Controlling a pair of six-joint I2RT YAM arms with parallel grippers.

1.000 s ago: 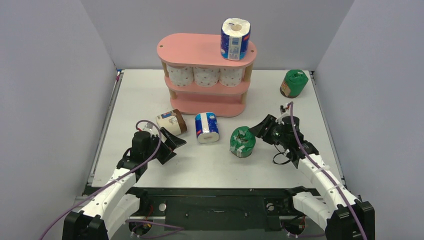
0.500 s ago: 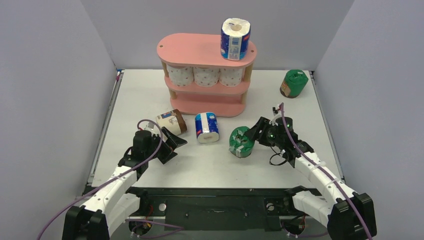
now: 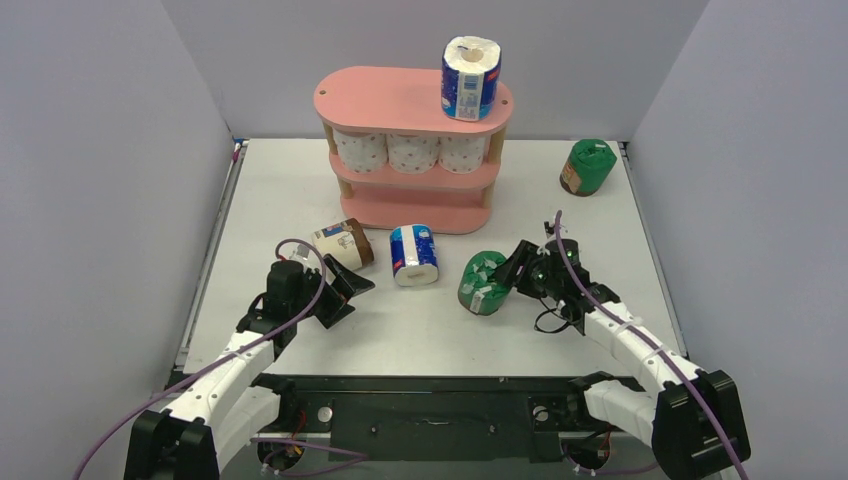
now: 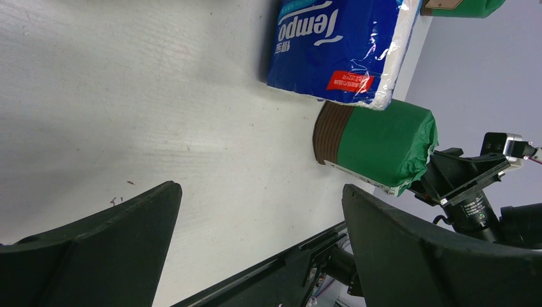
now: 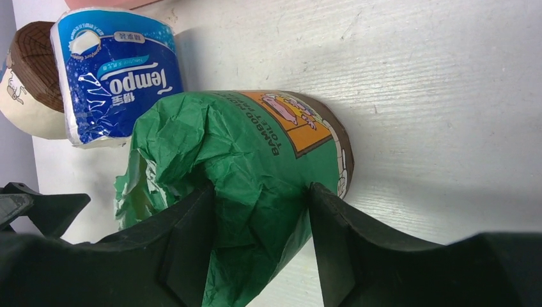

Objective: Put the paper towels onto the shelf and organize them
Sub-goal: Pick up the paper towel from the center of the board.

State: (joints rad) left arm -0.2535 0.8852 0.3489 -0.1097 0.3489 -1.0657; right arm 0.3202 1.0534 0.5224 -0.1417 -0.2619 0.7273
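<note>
The pink shelf [image 3: 400, 100] stands at the back. A blue-and-white paper towel roll [image 3: 471, 78] sits on its top board, and three white dotted rolls [image 3: 412, 152] fill the middle tier. On the table lie a beige-and-brown roll [image 3: 343, 244] and a blue roll [image 3: 414, 255] [image 4: 339, 45]. My right gripper [image 3: 505, 275] [image 5: 262, 192] is part open around the crumpled top of a green roll [image 3: 483, 283] [image 5: 255, 147], which leans a little. My left gripper [image 3: 350, 292] [image 4: 259, 192] stands open just in front of the beige roll, with nothing between its fingers.
A second green roll [image 3: 587, 166] stands upright at the far right of the table. Grey walls close in the table on three sides. The shelf's bottom tier [image 3: 410, 212] holds no roll that I can see.
My right gripper has moved down at the green roll and opened slightly, and the roll now leans. The left arm has barely moved.
</note>
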